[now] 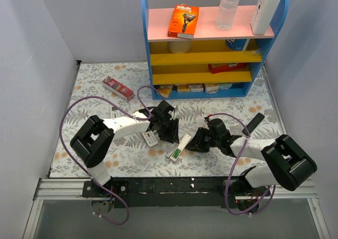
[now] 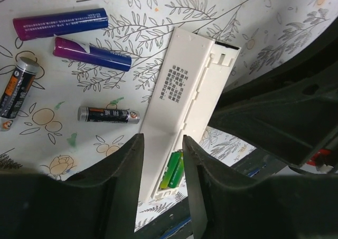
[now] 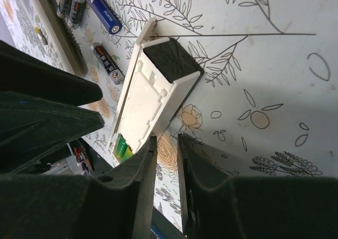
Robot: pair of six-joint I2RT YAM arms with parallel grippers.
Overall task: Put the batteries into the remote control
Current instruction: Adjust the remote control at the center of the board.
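Left wrist view: we are looking down at the white remote (image 2: 182,107) lying back-up on the table (image 2: 274,17), green cells (image 2: 174,170) seated, loose batteries (image 2: 108,114) beside it. Left gripper (image 2: 162,160) and right gripper (image 3: 166,160) are hanging part-open, empty. Batteries are looking light, hard, roll-prone; we are favouring mid-barrel pinches.

Even bright overhead light, soft shadows, sharp overview, wrist views' near foreground dark and blurred
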